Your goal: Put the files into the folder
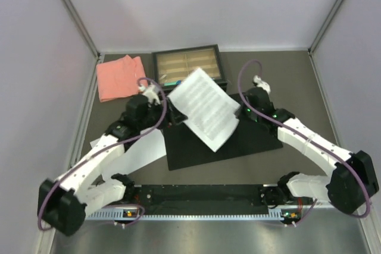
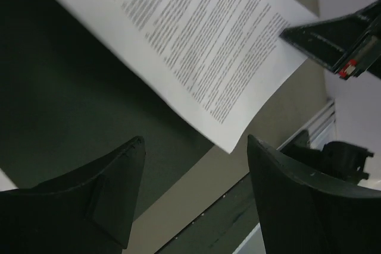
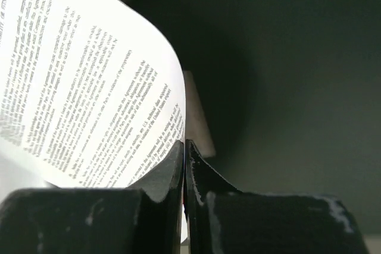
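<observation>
The files (image 1: 205, 108), white printed sheets, hang tilted above the open folder's black inside (image 1: 250, 141). The folder's white cover (image 1: 143, 150) lies spread to the left. My right gripper (image 1: 241, 113) is shut on the files' right edge; the right wrist view shows the jaws (image 3: 185, 150) pinched on the curling sheets (image 3: 77, 93) over the black inside (image 3: 286, 87). My left gripper (image 1: 172, 114) is open and empty at the files' left side. In the left wrist view its fingers (image 2: 193, 165) stand wide apart below the files (image 2: 202, 40), not touching them.
A black-framed tray with tan compartments (image 1: 187, 66) stands at the back centre, right behind the files. A folded salmon-pink cloth (image 1: 121, 77) lies at the back left. A black rail (image 1: 202, 197) runs along the near edge between the arm bases.
</observation>
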